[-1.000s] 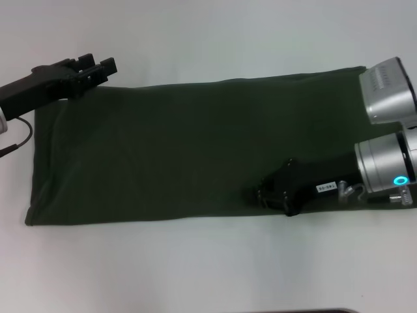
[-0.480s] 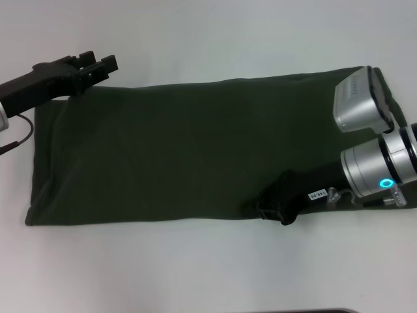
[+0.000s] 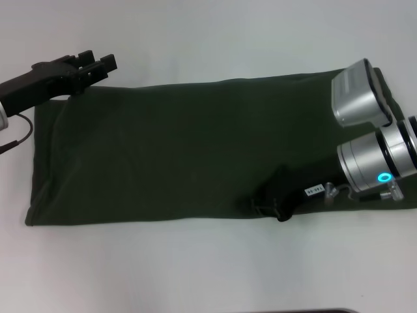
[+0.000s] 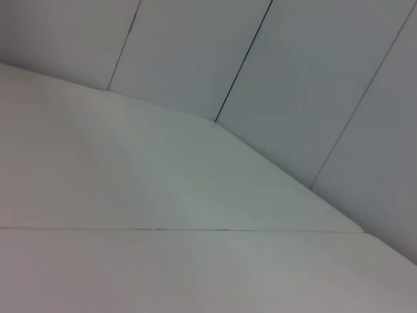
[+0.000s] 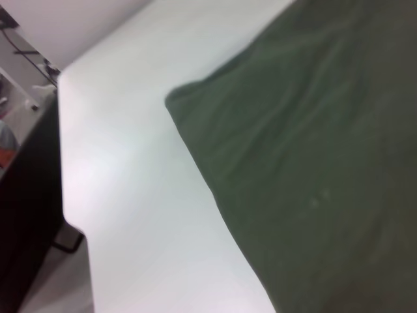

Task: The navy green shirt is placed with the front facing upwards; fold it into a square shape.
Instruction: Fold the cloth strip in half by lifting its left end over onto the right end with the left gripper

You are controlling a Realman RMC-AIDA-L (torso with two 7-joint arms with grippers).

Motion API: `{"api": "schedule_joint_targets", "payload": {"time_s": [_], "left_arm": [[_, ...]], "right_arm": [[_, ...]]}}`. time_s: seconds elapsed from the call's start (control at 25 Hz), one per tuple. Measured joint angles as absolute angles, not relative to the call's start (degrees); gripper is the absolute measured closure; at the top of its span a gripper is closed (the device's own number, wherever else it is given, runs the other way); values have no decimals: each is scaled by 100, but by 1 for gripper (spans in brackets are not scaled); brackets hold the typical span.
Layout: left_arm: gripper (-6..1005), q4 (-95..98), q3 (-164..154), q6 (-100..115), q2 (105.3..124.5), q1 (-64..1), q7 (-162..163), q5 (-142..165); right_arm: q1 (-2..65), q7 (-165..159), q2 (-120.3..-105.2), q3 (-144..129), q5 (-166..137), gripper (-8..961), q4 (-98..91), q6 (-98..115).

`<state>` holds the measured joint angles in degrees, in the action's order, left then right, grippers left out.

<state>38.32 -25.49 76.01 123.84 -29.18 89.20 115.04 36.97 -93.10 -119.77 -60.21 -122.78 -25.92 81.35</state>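
Over the last second the right gripper (image 3: 268, 203) has slid toward the near hem of the navy green shirt (image 3: 189, 150), a long strip on the white table (image 3: 195, 274); its opening I cannot tell. Left gripper (image 3: 98, 65) hovers more than half open at the far-left corner. A single-layer pinch could skew the fold. Pale panelled wall (image 4: 293, 78) behind.
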Motion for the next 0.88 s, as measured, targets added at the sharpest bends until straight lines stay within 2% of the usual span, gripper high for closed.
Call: {"api": "schedule_joint_targets", "payload": {"time_s": [0.4,0.88], "left_arm": [[418,3821,-2549,7583,12392,-2953,8915,11504],[419,3766,-2544,7513,12393,-2994,8911,11504]], "right_arm": [[4033,-9369,-11985,-6119,-12197,922,-2589,8097],[4092,-9760,-11996,-6699,-12196,923,-2582,7593]]}}
